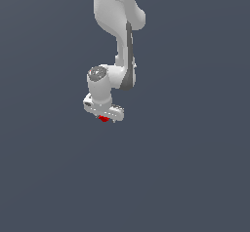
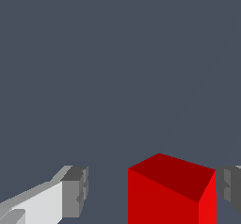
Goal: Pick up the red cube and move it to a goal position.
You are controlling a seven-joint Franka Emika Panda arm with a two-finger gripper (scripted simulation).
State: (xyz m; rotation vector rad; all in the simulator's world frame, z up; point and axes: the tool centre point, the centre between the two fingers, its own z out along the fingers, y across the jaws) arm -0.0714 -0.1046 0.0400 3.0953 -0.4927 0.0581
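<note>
The red cube shows as a small red patch just under the white gripper in the exterior view. In the wrist view the red cube sits between the two grey finger pads. One pad stands clearly apart from the cube, with a gap of grey floor between them. The other pad is right beside the cube's far side. The gripper is open around the cube. The cube's lower part is cut off by the frame edge.
The white arm comes down from the top of the exterior view. All around is a plain dark grey-blue floor. No goal marker shows.
</note>
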